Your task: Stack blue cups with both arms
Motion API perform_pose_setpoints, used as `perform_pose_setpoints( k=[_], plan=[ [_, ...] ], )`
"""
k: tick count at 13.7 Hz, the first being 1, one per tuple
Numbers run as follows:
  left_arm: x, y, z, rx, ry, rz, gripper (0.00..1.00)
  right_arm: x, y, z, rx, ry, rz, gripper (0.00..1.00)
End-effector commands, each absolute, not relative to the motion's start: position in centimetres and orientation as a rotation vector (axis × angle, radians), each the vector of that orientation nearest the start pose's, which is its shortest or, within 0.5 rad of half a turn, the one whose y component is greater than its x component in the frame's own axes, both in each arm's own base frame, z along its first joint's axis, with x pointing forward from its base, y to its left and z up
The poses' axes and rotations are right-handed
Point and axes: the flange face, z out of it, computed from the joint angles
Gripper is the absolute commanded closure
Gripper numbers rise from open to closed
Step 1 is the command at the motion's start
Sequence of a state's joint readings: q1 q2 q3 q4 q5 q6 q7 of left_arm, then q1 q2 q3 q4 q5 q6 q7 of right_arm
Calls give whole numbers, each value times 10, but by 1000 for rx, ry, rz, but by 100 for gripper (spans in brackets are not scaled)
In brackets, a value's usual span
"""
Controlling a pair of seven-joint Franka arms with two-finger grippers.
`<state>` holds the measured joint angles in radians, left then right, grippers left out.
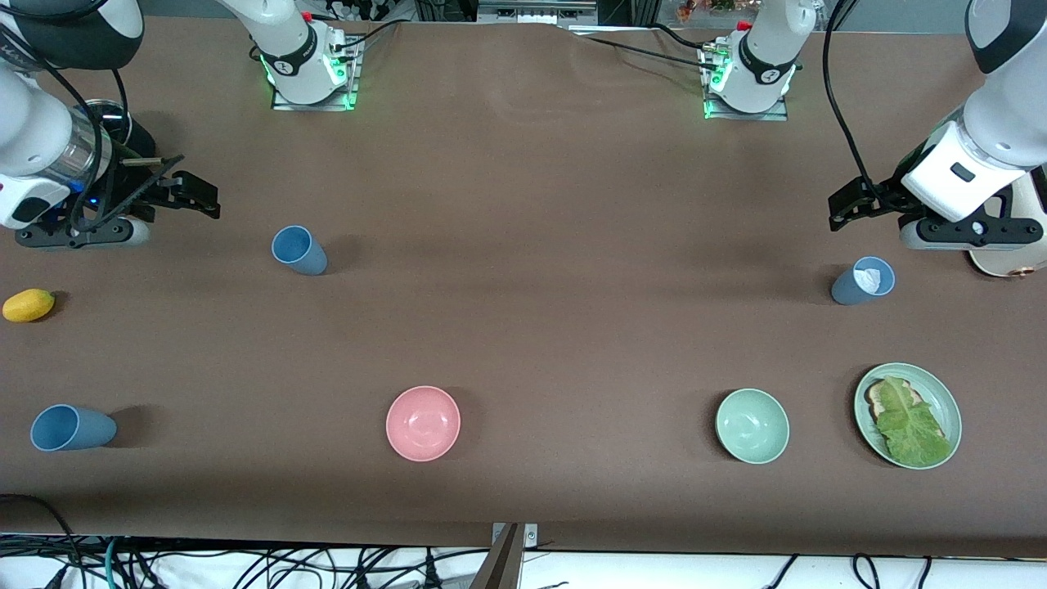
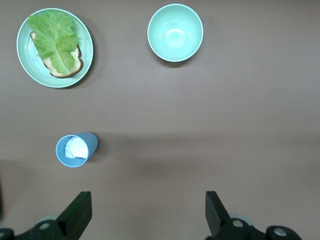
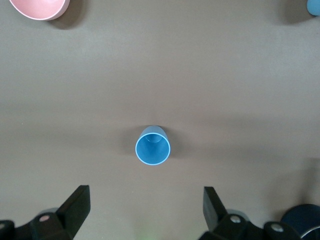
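Observation:
A mid-blue cup (image 1: 298,249) stands open end up toward the right arm's end of the table; it also shows in the right wrist view (image 3: 153,146). A second mid-blue cup (image 1: 72,428) lies on its side nearer the front camera at that same end. A slate-blue cup (image 1: 863,282) with something white inside stands toward the left arm's end; it also shows in the left wrist view (image 2: 75,150). My right gripper (image 1: 196,196) (image 3: 145,207) is open and empty over bare table beside the first cup. My left gripper (image 1: 847,209) (image 2: 148,210) is open and empty over bare table beside the slate-blue cup.
A pink bowl (image 1: 423,423), a pale green bowl (image 1: 752,425) and a green plate (image 1: 949,409) with bread and lettuce sit near the front edge. A yellow fruit (image 1: 29,305) lies at the right arm's end. A pale object (image 1: 1010,249) sits under the left arm.

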<state>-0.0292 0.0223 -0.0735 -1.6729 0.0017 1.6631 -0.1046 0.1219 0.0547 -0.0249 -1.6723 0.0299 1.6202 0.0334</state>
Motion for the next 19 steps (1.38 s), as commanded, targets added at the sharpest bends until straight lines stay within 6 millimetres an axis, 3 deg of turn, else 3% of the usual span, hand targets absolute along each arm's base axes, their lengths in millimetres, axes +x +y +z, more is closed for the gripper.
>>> perform_pose_setpoints(
  k=[1,5,9,19],
  plan=[
    [565,-55,578,-3150,-9,64,0,562,60,553,-3112,-117,170,0],
    [565,-52,578,-3151,-16,69,0,561,60,551,-3113,-117,182,0],
    [567,-30,577,-3153,23,73,0,561,60,551,-3113,-117,184,0],
    [567,-29,577,-3155,22,73,0,560,60,548,-3111,-117,194,0]
  ],
)
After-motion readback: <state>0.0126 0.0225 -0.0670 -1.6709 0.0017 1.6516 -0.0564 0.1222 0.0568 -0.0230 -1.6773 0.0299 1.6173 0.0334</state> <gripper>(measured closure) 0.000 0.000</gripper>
